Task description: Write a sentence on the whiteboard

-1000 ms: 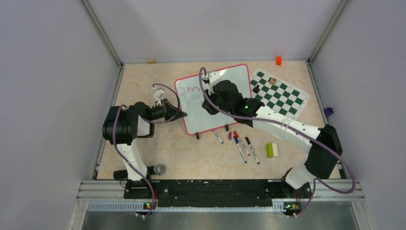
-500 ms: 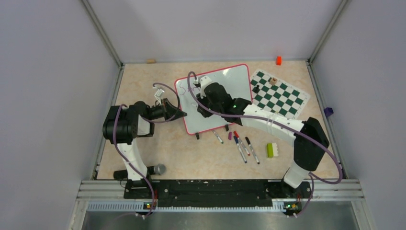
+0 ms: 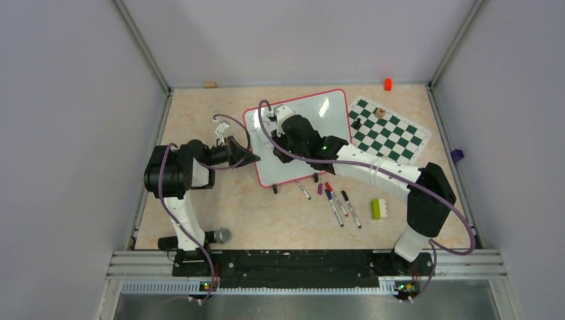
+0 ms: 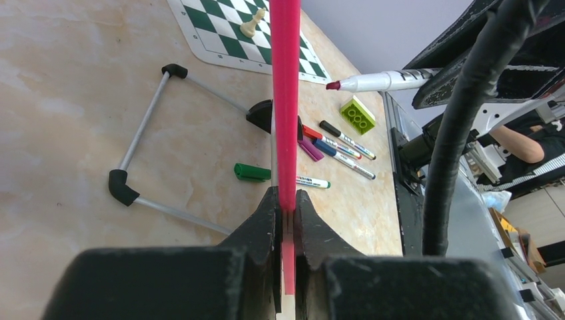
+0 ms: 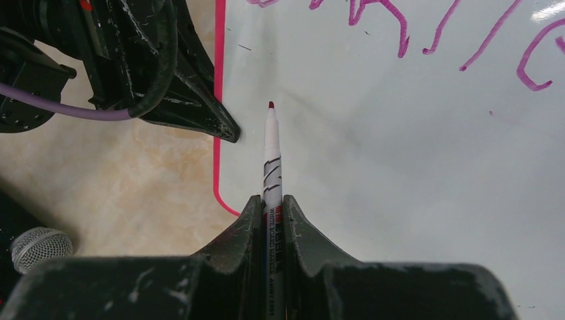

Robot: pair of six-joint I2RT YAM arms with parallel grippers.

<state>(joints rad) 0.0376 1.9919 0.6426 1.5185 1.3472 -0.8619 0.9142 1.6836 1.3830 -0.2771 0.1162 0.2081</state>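
Note:
The whiteboard [image 3: 330,113] lies tilted on the table, white with a red-pink rim. My left gripper [image 3: 252,159] is shut on its left rim [image 4: 285,100]; its jaws [image 4: 285,200] pinch the red edge. My right gripper [image 3: 278,148] hovers over the board's left part, shut on a white marker [image 5: 272,153]. The marker's dark red tip points at bare board [image 5: 400,167] near the lower left corner and the left gripper [image 5: 200,113]. Purple lettering [image 5: 393,27] of the sentence shows above the tip. In the top view the right arm hides most of it.
Several loose markers [image 3: 336,203] and a green brick [image 3: 377,209] lie in front of the board. The green chess mat [image 3: 390,133] lies to its right, with an orange block [image 3: 387,84] behind. A microphone [image 3: 222,235] lies by the left arm's base.
My right gripper has moved left and a little down across the whiteboard with the marker, towards the left rim. The left gripper has stayed clamped on the rim.

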